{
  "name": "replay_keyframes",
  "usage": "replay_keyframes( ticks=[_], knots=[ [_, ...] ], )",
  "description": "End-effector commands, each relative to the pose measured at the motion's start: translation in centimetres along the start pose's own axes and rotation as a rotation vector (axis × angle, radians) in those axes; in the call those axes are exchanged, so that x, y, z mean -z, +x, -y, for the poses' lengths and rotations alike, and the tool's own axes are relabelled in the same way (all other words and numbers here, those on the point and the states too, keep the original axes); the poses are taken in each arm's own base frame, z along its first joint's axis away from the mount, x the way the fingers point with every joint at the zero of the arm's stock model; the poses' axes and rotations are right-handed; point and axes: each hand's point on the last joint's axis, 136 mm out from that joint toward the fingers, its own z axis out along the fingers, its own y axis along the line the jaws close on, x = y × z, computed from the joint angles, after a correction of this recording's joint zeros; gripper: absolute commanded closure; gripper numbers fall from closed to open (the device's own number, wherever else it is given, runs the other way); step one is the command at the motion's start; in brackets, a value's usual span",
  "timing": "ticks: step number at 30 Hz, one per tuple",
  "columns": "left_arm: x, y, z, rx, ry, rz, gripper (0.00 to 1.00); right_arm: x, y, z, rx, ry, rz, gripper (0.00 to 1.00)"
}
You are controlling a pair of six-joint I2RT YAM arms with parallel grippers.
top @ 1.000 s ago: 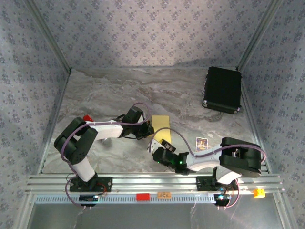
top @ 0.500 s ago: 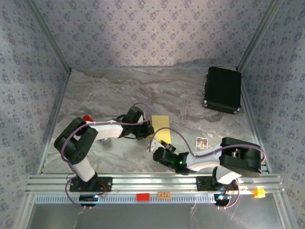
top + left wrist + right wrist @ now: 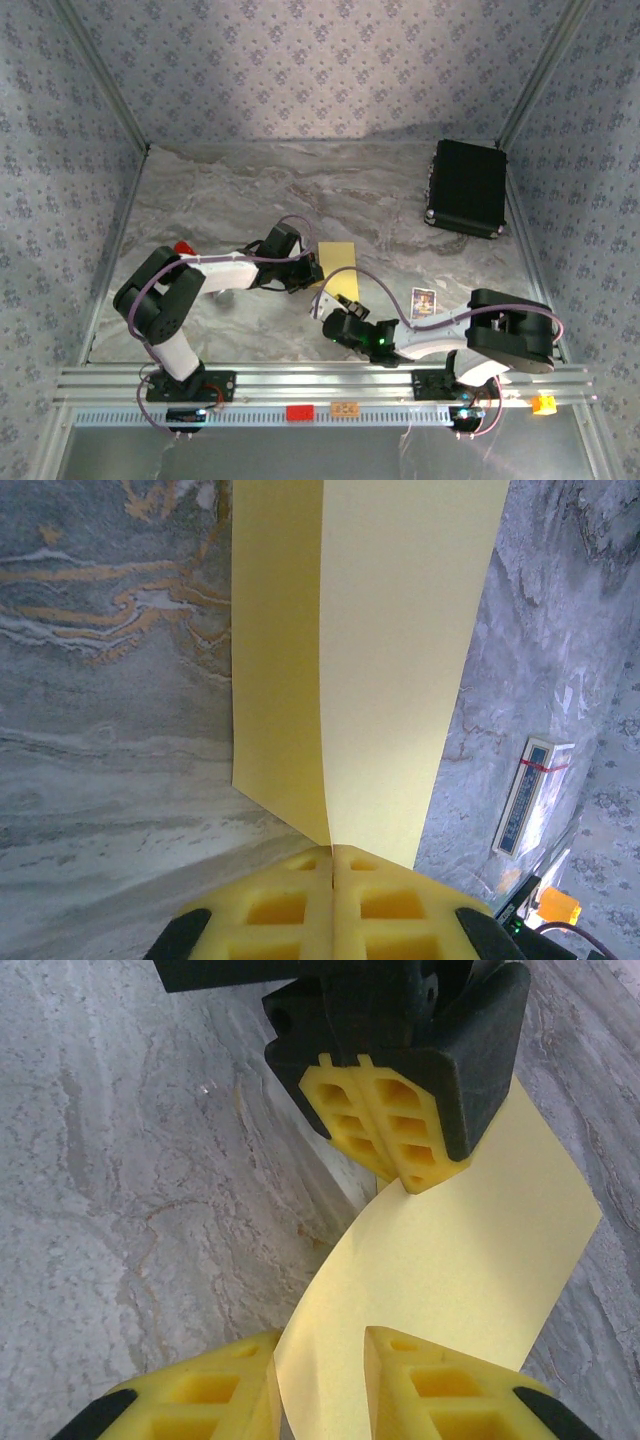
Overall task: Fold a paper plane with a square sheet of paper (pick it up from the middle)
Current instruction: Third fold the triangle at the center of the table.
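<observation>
Pinching the square sheet of paper [image 3: 337,262] at the middle of the desk [image 3: 250,190] with the left end effector [image 3: 333,865] pressed together. Straddling its edge with the right end effector [image 3: 322,1348] part-spread. Likely light and floppy; grip gently at the edges.

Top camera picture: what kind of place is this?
Probably a robot test booth, not a home: a left arm and right arm bolted to a metal rail, a marble-look table, and patterned walls closing it in.

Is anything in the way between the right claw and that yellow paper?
Nothing visible. The paper passes between the right gripper's open fingers; the left gripper pinches its other end, clear of that gap.
</observation>
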Motion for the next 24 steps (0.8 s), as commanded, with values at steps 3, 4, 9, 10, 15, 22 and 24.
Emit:
replay_keyframes(
  ticks=[3,4,9,10,15,22,24],
  knots=[
    [0.5,0.2,0.5,0.009,0.019,-0.006,1.00,0.3,0.2,0.5,-0.013,0.026,0.000,0.75],
    [0.5,0.2,0.4,0.009,0.017,-0.007,1.00,0.3,0.1,0.5,-0.014,0.028,0.003,0.75],
    [0.6,0.2,0.3,0.012,0.014,-0.002,1.00,0.3,0.0,0.7,-0.020,0.033,0.006,0.82],
    [0.6,0.2,0.3,0.011,0.015,-0.003,1.00,0.3,0.0,0.6,-0.019,0.031,0.007,0.84],
    [0.8,0.2,0.2,0.010,0.010,0.007,0.98,0.4,-0.1,0.6,-0.024,0.027,0.009,0.90],
    [2.1,-0.5,-0.3,-0.001,-0.036,0.060,0.76,0.3,-0.1,-0.2,-0.070,-0.053,-0.013,0.94],
    [2.9,-0.9,-0.6,-0.006,-0.062,0.091,0.64,0.2,-0.2,-0.6,-0.111,-0.108,-0.020,0.95]
  ],
)
